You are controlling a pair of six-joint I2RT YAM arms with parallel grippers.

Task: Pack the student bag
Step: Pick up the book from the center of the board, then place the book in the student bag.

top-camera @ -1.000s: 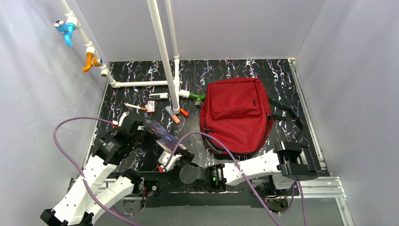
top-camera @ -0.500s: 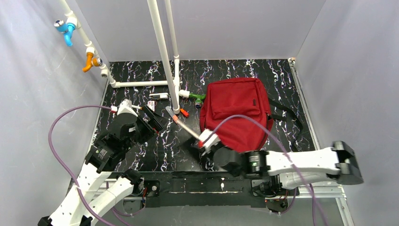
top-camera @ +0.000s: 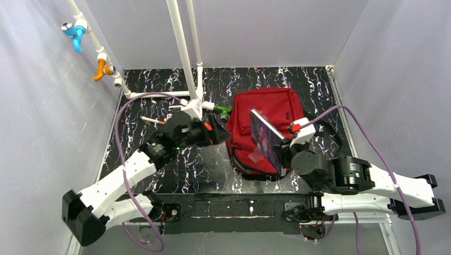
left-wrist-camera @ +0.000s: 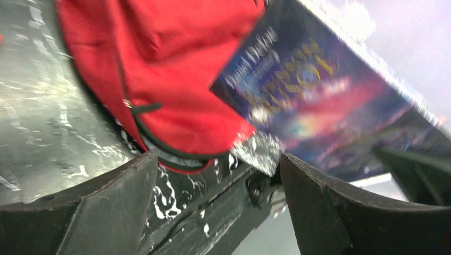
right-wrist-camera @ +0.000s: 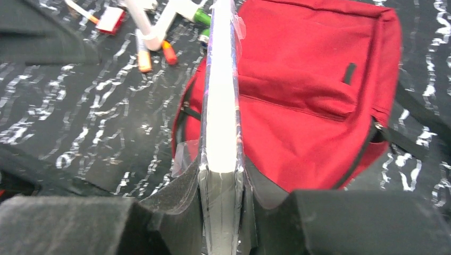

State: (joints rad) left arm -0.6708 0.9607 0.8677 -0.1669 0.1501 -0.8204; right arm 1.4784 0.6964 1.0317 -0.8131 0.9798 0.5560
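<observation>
The student bag (top-camera: 276, 114), a dark-red backpack, lies flat on the right half of the black marbled table (top-camera: 159, 95). My right gripper (top-camera: 283, 153) is shut on a plastic-wrapped book (top-camera: 263, 139) with a dark purple cover, held on edge over the bag's middle and near right part. In the right wrist view the book (right-wrist-camera: 220, 106) runs edge-on between my right gripper's (right-wrist-camera: 223, 207) pads, with the bag (right-wrist-camera: 314, 90) to its right. My left gripper (top-camera: 218, 133) hovers open beside the bag's left edge. Between the open jaws of my left gripper (left-wrist-camera: 218, 180) I see the bag (left-wrist-camera: 175, 79) and the book (left-wrist-camera: 319, 106).
White pipes (top-camera: 183, 53) rise from the back left of the table. Around their foot lie a pen (top-camera: 151, 121), a green-capped item (top-camera: 223, 110) and orange markers (right-wrist-camera: 143, 58). A black strap (top-camera: 324, 127) trails off the bag's right side.
My left gripper let go of the book, opened and swung right toward the bag's left edge. My right arm carried the book from the near left to above the bag.
</observation>
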